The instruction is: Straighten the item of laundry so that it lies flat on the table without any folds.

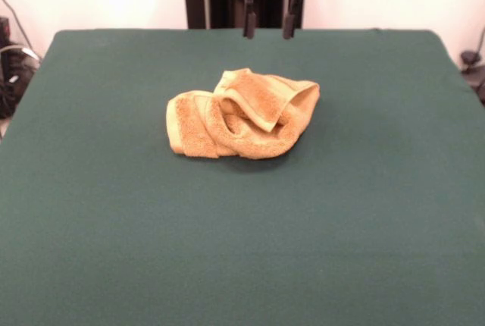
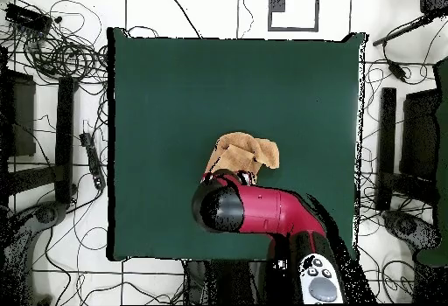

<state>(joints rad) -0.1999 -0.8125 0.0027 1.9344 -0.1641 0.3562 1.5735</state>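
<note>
While my gripper (image 1: 268,26) hangs high at the far side of the table, its two dark fingers (image 1: 249,24) point straight down with a clear gap between them and nothing held, so I read it as spread and empty. It sits well above the cloth surface and touches nothing. I judge this raised, parted stance suits a descent onto fabric, since the fingers need room to close over an edge.

Seen from overhead, my red and black arm (image 2: 262,211) reaches in from the base side, and its rounded end covers the near edge of the towel, so the gripper itself is hidden in that view.

Just ahead of the gripper in the front view, near the middle of the table (image 1: 91,250), lies the item of laundry (image 1: 242,115). It is a golden-orange terry towel, crumpled into a loose heap and not at all flat. One flap with a smooth woven band is folded over the top, and another rolled fold bulges at one side. The straightening looks not yet begun. The green table spreads wide around the heap on every side, leaving room to pull it out flat.
</note>
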